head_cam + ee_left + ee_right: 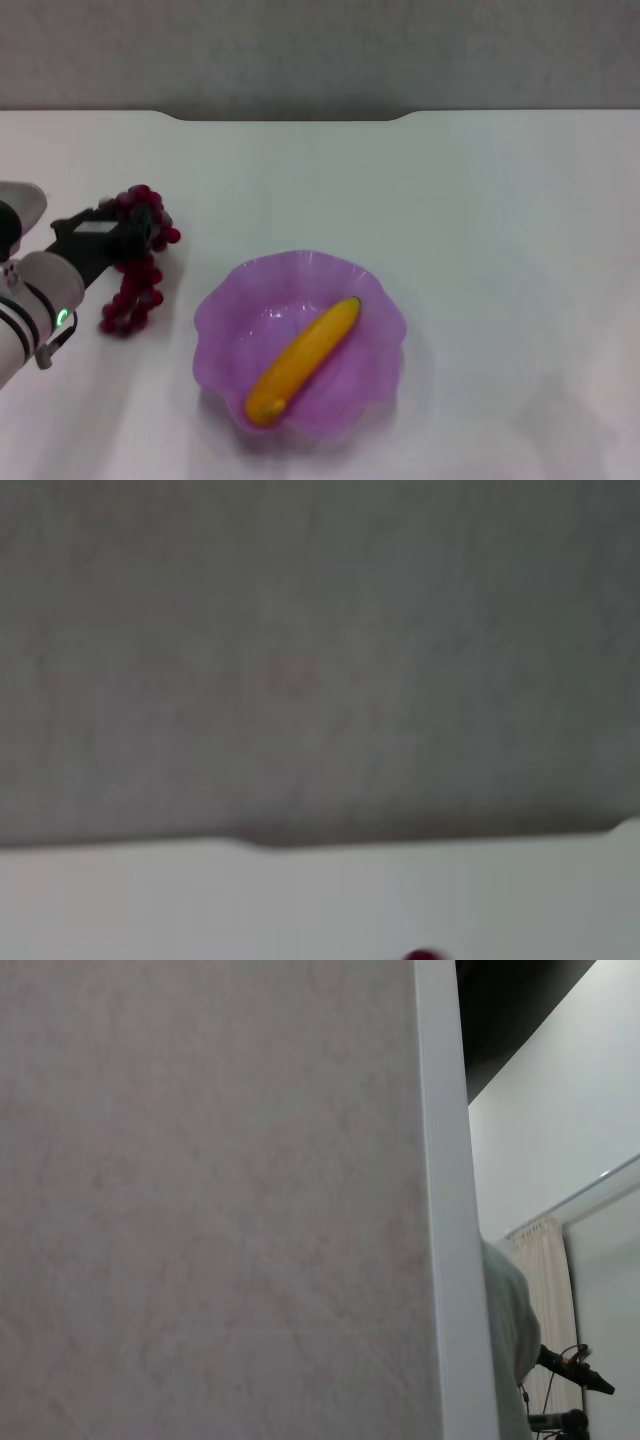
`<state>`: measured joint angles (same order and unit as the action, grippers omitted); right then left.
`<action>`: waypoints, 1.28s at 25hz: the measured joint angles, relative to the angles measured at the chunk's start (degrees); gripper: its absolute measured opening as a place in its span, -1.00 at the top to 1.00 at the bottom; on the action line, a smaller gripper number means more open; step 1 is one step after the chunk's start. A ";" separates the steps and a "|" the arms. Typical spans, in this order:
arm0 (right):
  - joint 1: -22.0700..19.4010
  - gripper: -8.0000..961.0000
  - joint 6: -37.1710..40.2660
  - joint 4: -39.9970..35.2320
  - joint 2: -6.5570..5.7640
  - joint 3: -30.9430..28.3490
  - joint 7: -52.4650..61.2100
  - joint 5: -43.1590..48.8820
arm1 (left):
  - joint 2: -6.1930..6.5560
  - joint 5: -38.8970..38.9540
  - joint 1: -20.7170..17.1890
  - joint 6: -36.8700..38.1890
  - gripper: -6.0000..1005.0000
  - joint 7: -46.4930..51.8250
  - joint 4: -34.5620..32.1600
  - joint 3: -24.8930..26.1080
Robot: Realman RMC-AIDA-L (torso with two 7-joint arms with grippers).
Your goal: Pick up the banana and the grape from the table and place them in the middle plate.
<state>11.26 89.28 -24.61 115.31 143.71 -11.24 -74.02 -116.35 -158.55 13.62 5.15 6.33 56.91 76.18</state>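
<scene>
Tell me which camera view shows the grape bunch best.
The head view. It shows the grape left of the middle plate, partly covered by the left gripper. The left wrist view catches only one dark red berry at its edge. The right wrist view shows none of it.

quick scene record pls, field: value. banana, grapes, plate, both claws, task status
banana: lying inside the middle plate, diagonal, dark tip toward the far right rim
grape: left of the plate, not touching it; whether lifted off the table not readable
left claw: at the far end of the grape bunch, over its upper part; grip not readable
right claw: not in the head view; its wrist camera faces a wall
left wrist view: shows the table's far edge and one grape
status: banana placed, grape not yet in plate
</scene>
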 joint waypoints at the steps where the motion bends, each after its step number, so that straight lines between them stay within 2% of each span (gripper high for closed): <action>1: -0.04 0.98 0.08 0.02 0.00 -0.01 0.00 -0.01 | 0.00 -0.14 -1.68 0.00 0.31 -0.23 3.40 -0.77; 2: -0.09 0.98 0.11 0.11 0.00 -0.01 0.00 -0.02 | 0.00 -0.14 -1.68 0.00 0.32 -0.23 3.40 -0.77; 4: -0.14 0.98 0.12 0.31 0.00 -0.01 0.00 -0.05 | 0.18 -0.73 -4.47 -0.27 0.33 -1.72 10.83 -2.19; 5: -0.15 0.98 0.12 0.38 0.00 -0.01 0.00 -0.05 | 0.18 -0.73 -4.47 -0.27 0.33 -1.72 10.83 -2.19; 11: -0.19 0.98 0.00 0.46 0.00 -0.01 0.00 -0.07 | 0.45 -0.80 -7.90 -1.62 0.37 -5.85 21.99 -4.50; 19: -0.25 0.98 -0.35 0.54 0.00 -0.01 -0.01 -0.07 | 0.44 -0.55 -11.08 -11.14 0.48 -13.77 35.09 -9.37; 24: -0.18 0.98 -0.20 0.50 0.00 -0.01 -0.02 -0.07 | 0.13 -0.34 -11.04 -13.91 0.53 -17.92 35.01 -13.27; 32: -0.07 0.98 -0.28 0.41 0.00 -0.01 -0.02 -0.07 | -0.02 -0.38 -7.49 -14.21 0.53 -18.15 27.35 -17.14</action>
<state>11.19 89.00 -24.20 115.31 143.70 -11.25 -74.09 -116.36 -158.93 6.14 -9.06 -11.82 84.27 59.05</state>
